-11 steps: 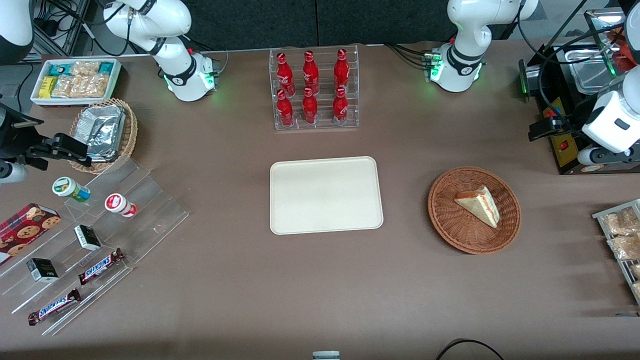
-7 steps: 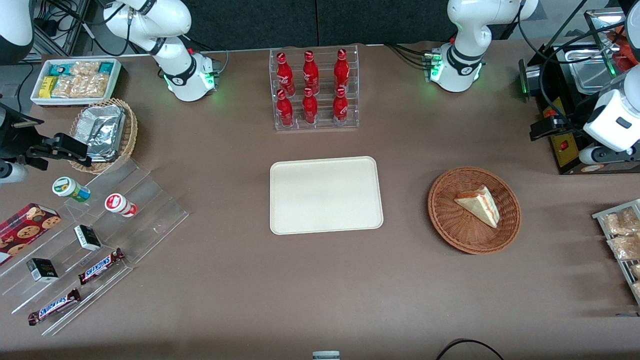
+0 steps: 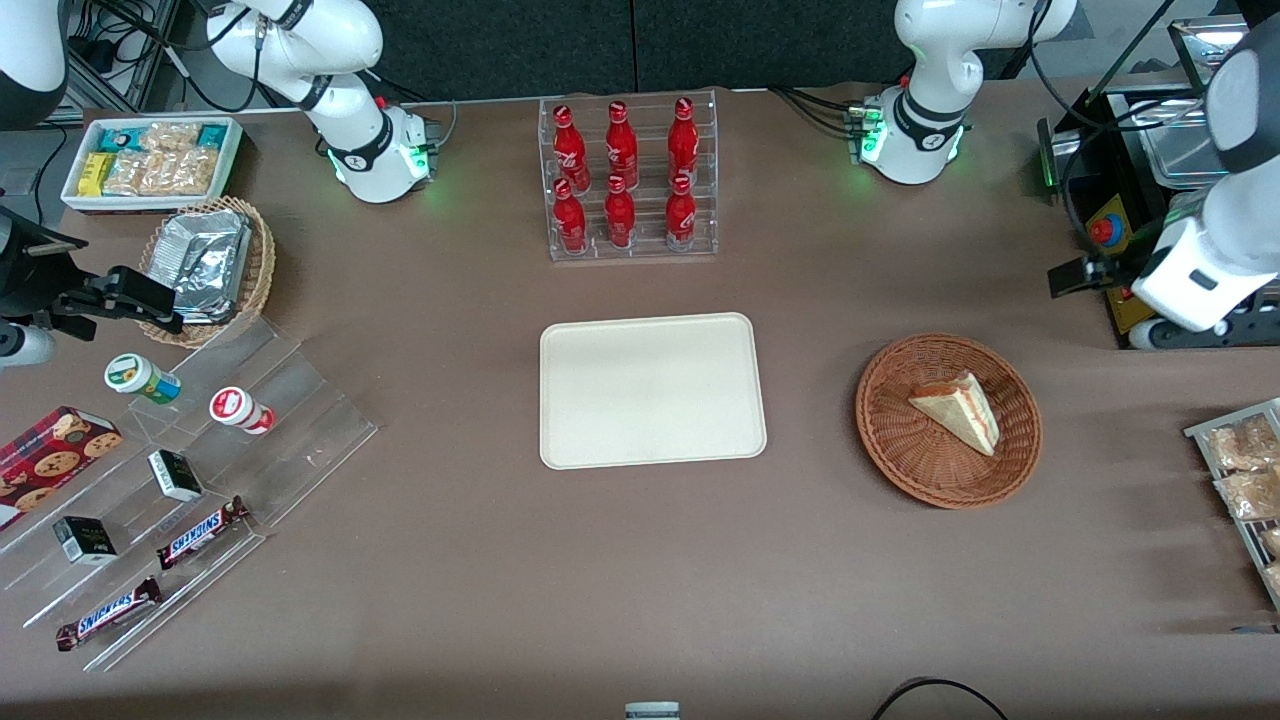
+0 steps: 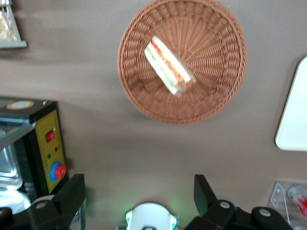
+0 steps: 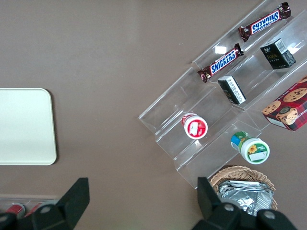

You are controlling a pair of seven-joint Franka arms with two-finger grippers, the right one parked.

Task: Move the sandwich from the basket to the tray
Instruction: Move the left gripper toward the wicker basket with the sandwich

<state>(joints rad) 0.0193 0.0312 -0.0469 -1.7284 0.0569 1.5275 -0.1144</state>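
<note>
The sandwich [image 3: 958, 410], a pale wedge with red and green filling, lies in the round reddish-brown wicker basket [image 3: 900, 450] toward the working arm's end of the table. The cream-white tray [image 3: 650, 390] sits bare at mid-table beside the basket. My left gripper [image 3: 1075, 277] hangs open and empty above the table, farther from the front camera than the basket and beside the black machine. In the left wrist view the sandwich [image 4: 169, 66] lies in the basket [image 4: 211, 91], well clear of the gripper [image 4: 138, 184], and a tray corner [image 4: 295, 120] shows.
A black machine with a red button [image 3: 1105, 230] stands close to the gripper. A clear rack of red bottles [image 3: 625, 180] stands farther back than the tray. A wire rack of snack packets [image 3: 1240, 470] is at the working arm's end. Acrylic steps with snacks [image 3: 180, 480] are at the parked arm's end.
My left arm has swung: its wrist dropped and shifted a little toward the basket, uncovering the machine's red button. The sandwich, basket and tray have not moved.
</note>
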